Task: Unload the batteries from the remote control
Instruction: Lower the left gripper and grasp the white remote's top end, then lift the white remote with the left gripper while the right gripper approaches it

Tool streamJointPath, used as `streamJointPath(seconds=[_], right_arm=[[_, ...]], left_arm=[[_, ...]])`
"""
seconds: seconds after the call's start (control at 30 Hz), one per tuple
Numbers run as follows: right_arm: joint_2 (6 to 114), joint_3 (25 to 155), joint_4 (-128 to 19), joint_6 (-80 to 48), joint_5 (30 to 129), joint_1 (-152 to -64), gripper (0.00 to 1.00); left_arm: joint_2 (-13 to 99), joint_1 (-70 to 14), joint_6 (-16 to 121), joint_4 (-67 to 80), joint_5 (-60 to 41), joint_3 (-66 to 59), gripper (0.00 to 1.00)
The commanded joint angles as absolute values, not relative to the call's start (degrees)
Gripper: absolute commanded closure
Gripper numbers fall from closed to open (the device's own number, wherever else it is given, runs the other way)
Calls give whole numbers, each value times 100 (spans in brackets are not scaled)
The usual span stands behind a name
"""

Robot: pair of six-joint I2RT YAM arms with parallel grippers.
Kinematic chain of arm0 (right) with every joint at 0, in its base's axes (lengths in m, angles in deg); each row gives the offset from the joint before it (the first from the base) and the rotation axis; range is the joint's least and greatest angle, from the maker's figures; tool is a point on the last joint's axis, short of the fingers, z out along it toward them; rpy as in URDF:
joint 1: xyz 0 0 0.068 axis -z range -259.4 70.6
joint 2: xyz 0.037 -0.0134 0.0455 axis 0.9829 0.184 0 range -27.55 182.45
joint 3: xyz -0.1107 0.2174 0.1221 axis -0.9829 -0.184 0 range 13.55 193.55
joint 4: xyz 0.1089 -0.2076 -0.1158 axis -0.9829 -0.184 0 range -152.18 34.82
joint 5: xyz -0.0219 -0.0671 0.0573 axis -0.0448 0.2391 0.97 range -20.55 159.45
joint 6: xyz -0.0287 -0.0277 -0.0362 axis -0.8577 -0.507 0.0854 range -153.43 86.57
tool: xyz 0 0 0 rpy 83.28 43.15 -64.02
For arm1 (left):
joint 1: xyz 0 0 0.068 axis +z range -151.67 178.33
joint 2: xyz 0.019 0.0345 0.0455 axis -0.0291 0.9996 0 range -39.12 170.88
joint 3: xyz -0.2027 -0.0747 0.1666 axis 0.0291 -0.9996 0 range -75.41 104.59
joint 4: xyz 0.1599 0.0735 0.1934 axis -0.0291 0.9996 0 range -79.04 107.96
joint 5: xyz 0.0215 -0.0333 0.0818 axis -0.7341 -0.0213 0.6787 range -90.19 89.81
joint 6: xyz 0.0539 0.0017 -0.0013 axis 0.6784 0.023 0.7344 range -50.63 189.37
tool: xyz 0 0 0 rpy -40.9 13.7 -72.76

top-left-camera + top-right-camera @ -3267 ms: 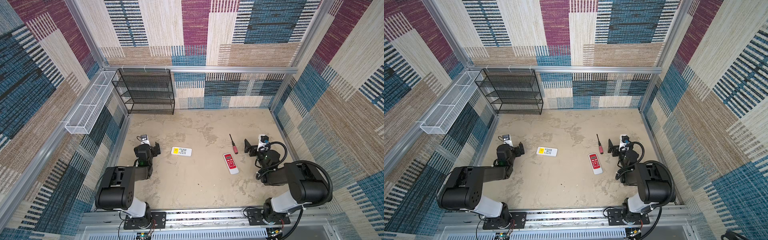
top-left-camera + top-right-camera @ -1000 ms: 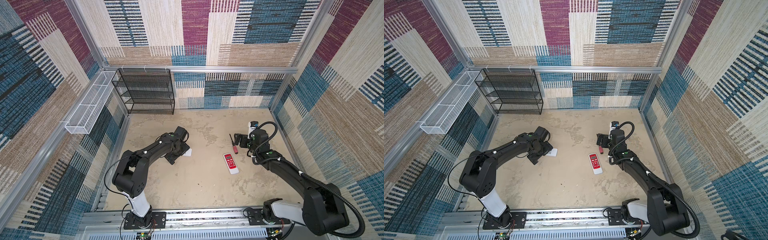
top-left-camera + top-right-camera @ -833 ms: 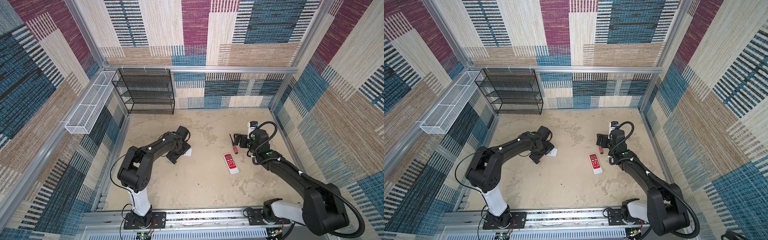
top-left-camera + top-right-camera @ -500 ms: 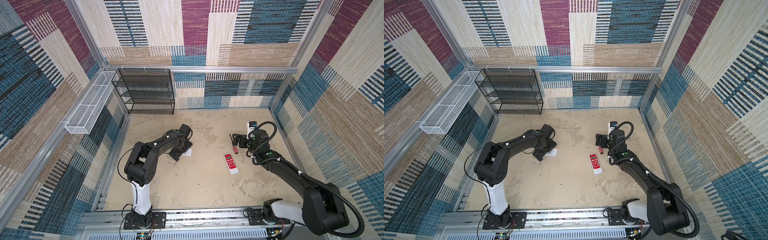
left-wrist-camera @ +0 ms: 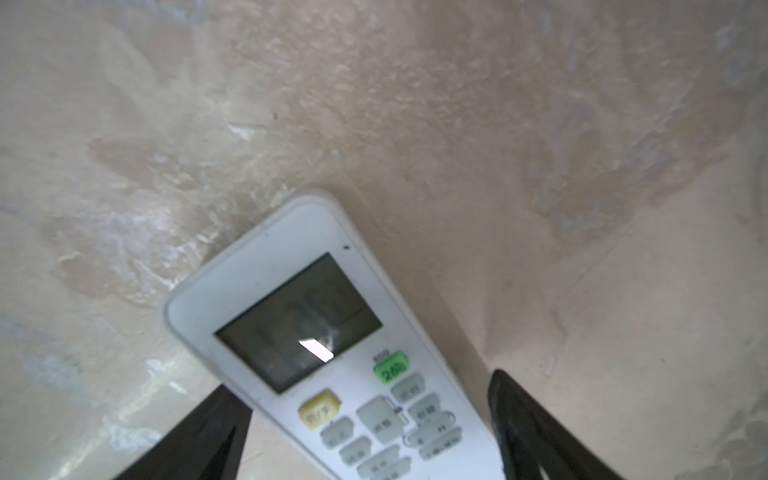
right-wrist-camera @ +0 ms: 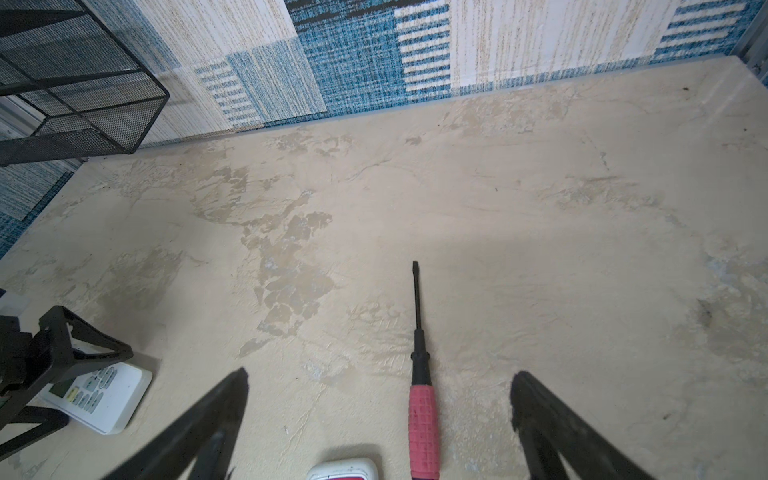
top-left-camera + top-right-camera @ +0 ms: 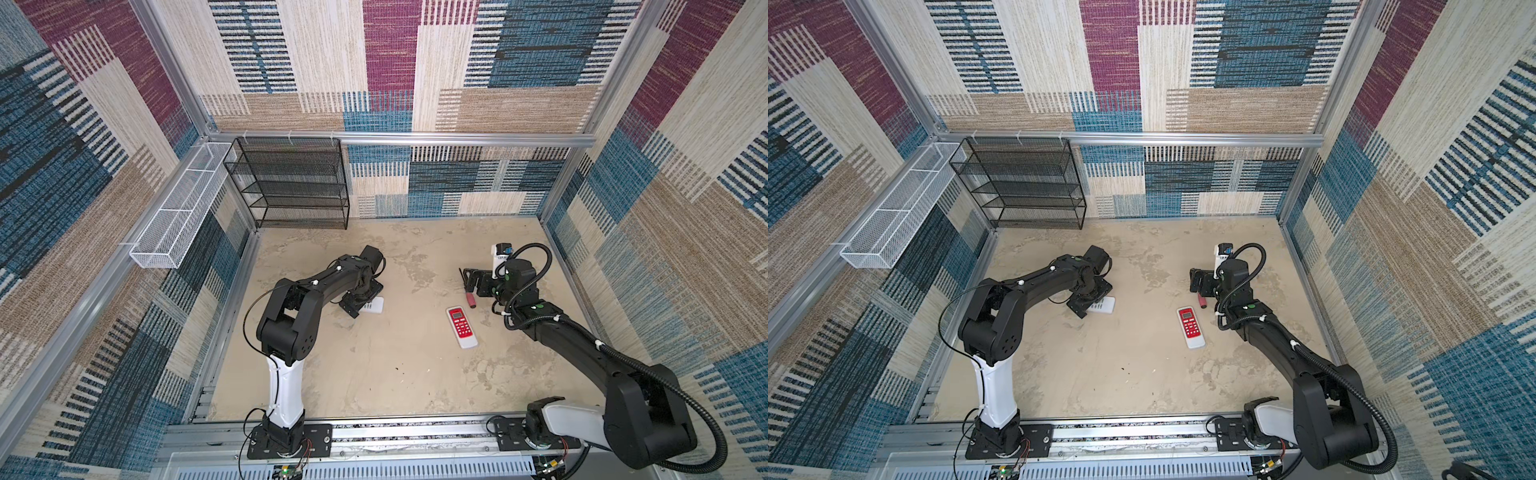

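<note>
A white remote control (image 5: pixel 291 299) with a grey screen lies face up on the left part of the floor (image 7: pixel 374 306) (image 7: pixel 1104 305). My left gripper (image 5: pixel 365 386) (image 7: pixel 363 301) is open and straddles its button end, with a gap on one side. A red remote control (image 7: pixel 461 327) (image 7: pixel 1190 327) lies face up right of centre. My right gripper (image 6: pixel 380 376) (image 7: pixel 473 282) is open, well above the red handle of a screwdriver (image 6: pixel 422 415) (image 7: pixel 470 299), not touching it. The batteries are hidden from every view.
A black wire shelf (image 7: pixel 299 183) stands at the back left corner. A white wire basket (image 7: pixel 178 208) hangs on the left wall. Patterned walls enclose the beige floor (image 7: pixel 395 374), and a metal rail (image 7: pixel 415 432) runs along the front.
Both arms have reached out from their rest poses near the front. Over the last second the left elbow swung up while its gripper stayed at the white remote; the right arm hardly moved.
</note>
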State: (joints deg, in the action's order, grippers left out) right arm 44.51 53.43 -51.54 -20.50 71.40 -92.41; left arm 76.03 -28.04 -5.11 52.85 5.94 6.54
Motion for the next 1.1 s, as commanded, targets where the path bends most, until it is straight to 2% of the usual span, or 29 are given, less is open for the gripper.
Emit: streamJointPath(seconds=[0.0, 0.43, 0.53, 0.63, 0.83, 1.07], right_arm=[[4495, 5399, -4965, -2074, 7310, -9245, 0], [4559, 5443, -4999, -2069, 7599, -9247, 0], [4555, 5445, -4965, -2070, 7957, -9247, 0], [4591, 5455, -4920, -2044, 8588, -9253, 0], [4776, 5591, -5110, -1902, 9062, -9281, 0], [4835, 5492, -4932, -1924, 9880, -9364, 0]], left_arm=[[7601, -2726, -348, 5436, 744, 612, 13], [7645, -2601, 66, 5392, 718, 671, 33], [7641, -2601, 402, 5326, 702, 738, 36], [7594, -2601, 742, 5060, 628, 675, 43], [7454, -2601, 1144, 4473, 484, 393, 53], [7307, -2608, 1554, 3945, 154, 201, 54]])
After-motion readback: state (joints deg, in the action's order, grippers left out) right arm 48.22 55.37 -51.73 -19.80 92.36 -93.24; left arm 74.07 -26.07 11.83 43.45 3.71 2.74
